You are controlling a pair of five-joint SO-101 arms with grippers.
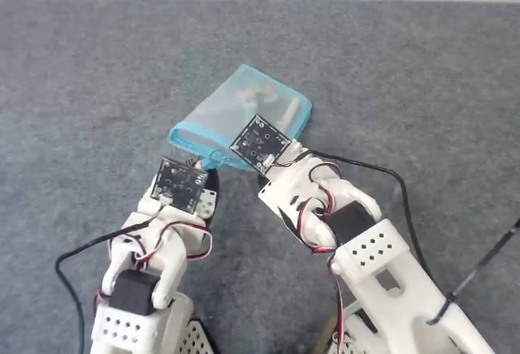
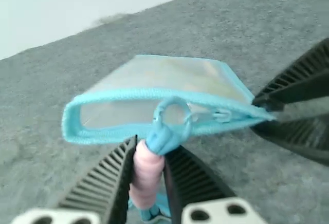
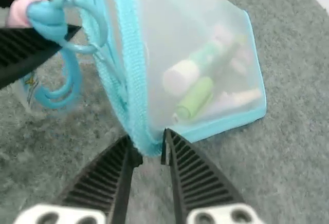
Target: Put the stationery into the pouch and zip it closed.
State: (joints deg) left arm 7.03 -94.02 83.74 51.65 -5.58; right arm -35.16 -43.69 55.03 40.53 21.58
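As I read the table from left to right, I log three entries.

Item one: left gripper [image 2: 152, 149], clenched on the pink bead [image 2: 146, 170] of the blue pull cord [image 2: 160, 135], which is tied to the zipper ring [image 2: 172, 113].

Item two: pouch [image 1: 236, 110], translucent with blue trim, held up at the near side over the grey felt table [image 1: 81, 86] just ahead of both arms, its zipper edge turned toward them. The stationery [image 3: 198, 88], green and white tubes, lies inside at the end away from the zipper. I cannot tell how far the zipper is drawn.

Item three: right gripper [image 3: 146, 149], clamped on the corner of the pouch at the end of the zipper edge.
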